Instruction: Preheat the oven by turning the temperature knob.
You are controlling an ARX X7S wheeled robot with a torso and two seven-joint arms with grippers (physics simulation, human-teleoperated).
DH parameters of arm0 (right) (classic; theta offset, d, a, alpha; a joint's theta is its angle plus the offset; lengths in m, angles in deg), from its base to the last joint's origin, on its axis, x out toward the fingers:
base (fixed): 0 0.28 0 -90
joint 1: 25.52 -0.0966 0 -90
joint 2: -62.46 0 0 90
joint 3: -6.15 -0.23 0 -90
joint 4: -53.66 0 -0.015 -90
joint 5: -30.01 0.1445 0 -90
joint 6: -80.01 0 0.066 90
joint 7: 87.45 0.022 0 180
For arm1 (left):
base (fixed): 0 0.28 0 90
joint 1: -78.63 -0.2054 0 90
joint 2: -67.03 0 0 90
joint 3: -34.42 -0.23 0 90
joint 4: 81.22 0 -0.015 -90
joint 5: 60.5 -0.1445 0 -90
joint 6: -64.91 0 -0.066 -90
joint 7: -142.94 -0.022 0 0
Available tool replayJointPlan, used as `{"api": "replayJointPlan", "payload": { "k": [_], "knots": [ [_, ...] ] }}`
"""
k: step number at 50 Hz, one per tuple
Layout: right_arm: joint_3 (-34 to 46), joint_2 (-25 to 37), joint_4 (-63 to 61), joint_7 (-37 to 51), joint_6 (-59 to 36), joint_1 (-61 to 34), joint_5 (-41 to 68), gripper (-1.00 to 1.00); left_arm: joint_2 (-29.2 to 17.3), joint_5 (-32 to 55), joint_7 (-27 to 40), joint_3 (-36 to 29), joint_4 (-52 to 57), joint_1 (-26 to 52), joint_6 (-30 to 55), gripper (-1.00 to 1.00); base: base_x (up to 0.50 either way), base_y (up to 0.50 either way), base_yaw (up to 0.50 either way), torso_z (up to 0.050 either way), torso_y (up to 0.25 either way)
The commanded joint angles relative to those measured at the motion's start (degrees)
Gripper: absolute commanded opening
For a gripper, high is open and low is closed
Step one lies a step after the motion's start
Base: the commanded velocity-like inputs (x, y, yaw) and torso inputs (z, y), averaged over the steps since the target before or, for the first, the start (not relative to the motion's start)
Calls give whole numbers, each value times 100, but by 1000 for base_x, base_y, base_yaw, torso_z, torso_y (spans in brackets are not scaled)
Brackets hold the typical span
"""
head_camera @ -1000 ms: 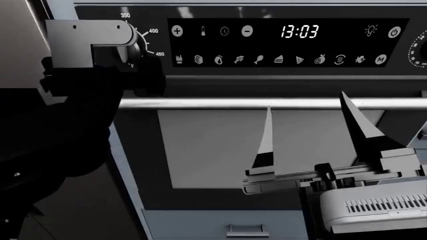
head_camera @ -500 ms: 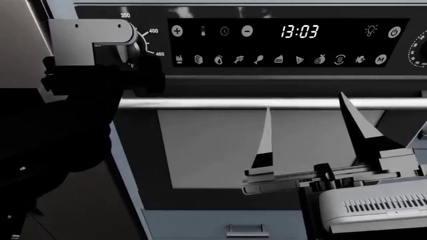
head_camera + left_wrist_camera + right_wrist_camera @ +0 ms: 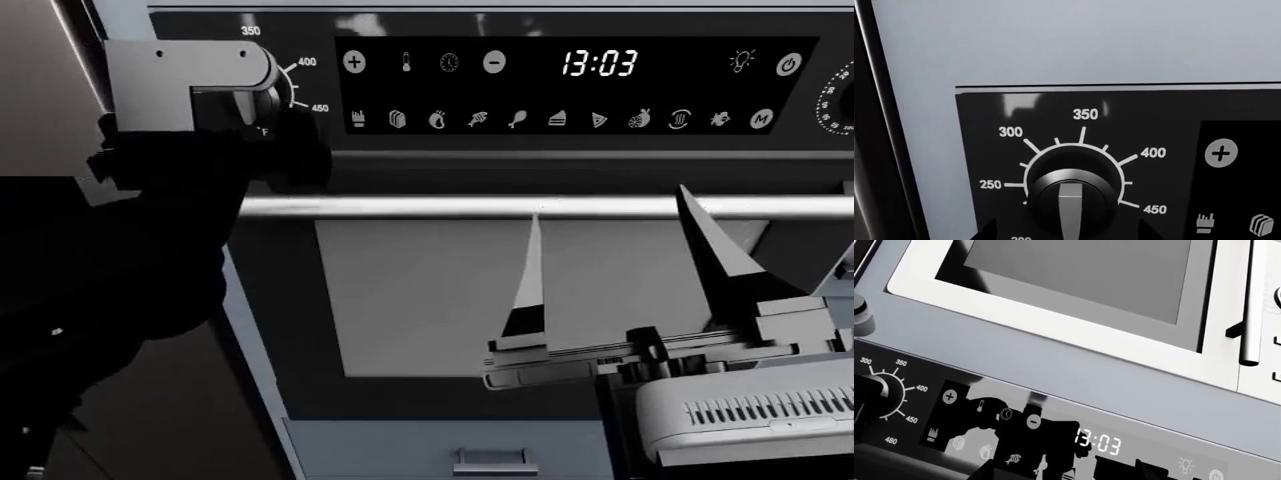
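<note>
Dark glass control panel of a built-in oven fills the head view, clock reading 13:03, long silver door handle running under it and the pale oven window below.

So where's the temperature knob? Around 10 o'clock in the head view, almost totally buried behind the left gripper. The left wrist view shows it way better: black and silver, its silver pointer strip hanging toward 6 o'clock, white numbers 250 through 450 arcing over it. My read is the left arm is parked square on the dial so a wrist roll can spin it, which is why the camera stares straight down the knob's axis. Is it actually clamped on? Honestly can't tell; the fingers barely show as dark slivers at the frame's edge.

The right gripper is down around 4 o'clock, its two pointed fingers spread wide, holding nothing, in front of the window. Looks like it's just kept out of the way.

Containers: the oven itself, a drawer below it and what looks like a microwave above it, and through the oven window I can't make out anything inside.
</note>
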Motion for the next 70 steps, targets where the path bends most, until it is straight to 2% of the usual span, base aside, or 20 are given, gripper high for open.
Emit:
{"api": "replayJointPlan", "payload": {
  "k": [1,31,42,62,70],
  "knots": [
    [14,16,-4,20,-1,-2,14,100,4,-35,-42,-15,-73,16,-22,-100,0,0,0,0,0],
    [26,52,42,80,38,15,99,100,22,-48,-118,-31,-204,48,-59,-100,0,0,0,0,0],
    [32,76,27,97,24,9,109,100,165,-120,-226,-124,-486,253,-16,-100,0,0,0,0,0],
    [90,102,17,131,-2,3,87,100,70,-237,-287,-256,-398,182,6,-100,0,0,0,0,0],
    [112,110,9,141,-11,8,78,100,-13,-647,-223,-542,-322,298,113,-100,0,0,0,0,0]
  ]
}}
